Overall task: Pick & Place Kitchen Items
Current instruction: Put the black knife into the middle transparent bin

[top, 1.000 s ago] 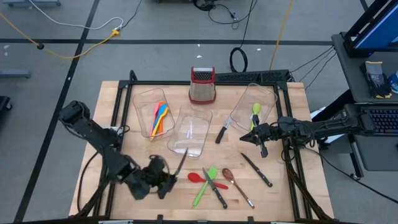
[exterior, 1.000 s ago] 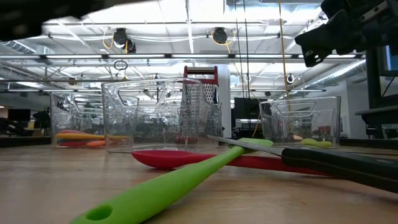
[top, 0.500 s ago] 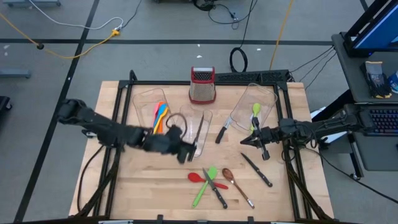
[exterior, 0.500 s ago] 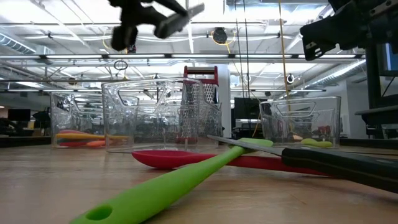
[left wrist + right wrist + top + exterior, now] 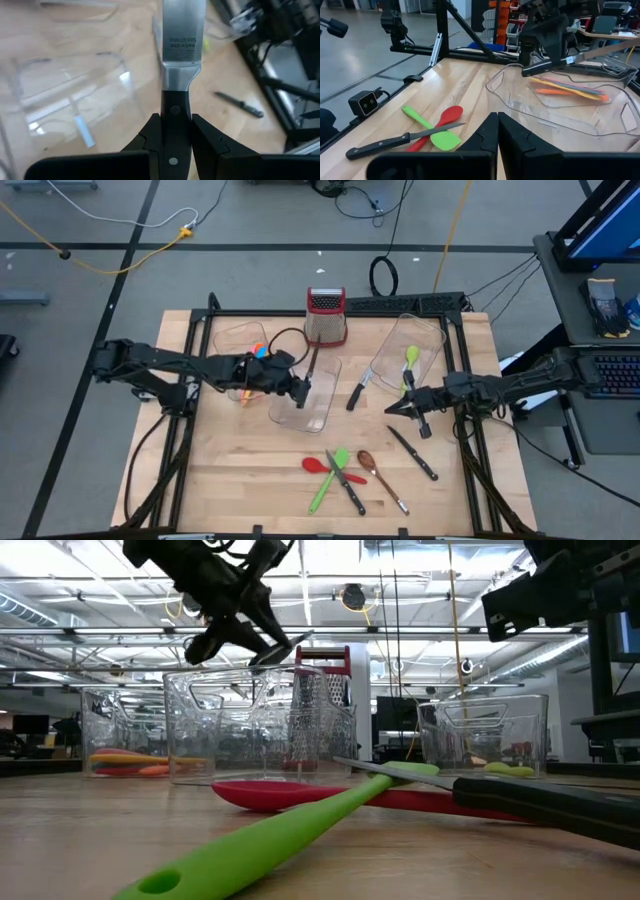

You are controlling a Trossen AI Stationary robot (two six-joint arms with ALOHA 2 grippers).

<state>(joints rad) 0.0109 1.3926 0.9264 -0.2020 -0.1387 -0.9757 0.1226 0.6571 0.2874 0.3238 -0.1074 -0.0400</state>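
Swinging up from the tabletop's [image 5: 200,480] near edge, the left gripper [image 5: 300,392] now holds a knife [image 5: 178,65] over the middle bin [image 5: 305,412]. Lower it blade-first inside the walls before letting go; the right gripper [image 5: 400,404] waits pinched shut

Light wood worktop [image 5: 230,480] w/ black frame rails round it. On it, far side: metal box grater w/ red top [image 5: 325,317], upright. 3 clear bins: left bin [image 5: 232,340] w/ pink, orange, yellow & blue utensils [image 5: 258,358]; middle bin [image 5: 306,402]; right bin [image 5: 418,340] tilted, green utensil [image 5: 411,360] inside. Black-handled knife [image 5: 356,394] btwn middle & right bins. Near side: red spoon [image 5: 322,467], green spatula [image 5: 328,480] & knife [image 5: 346,483] crossing in a cluster; brown spoon [image 5: 378,476] just beside; another knife [image 5: 414,454] to its right.
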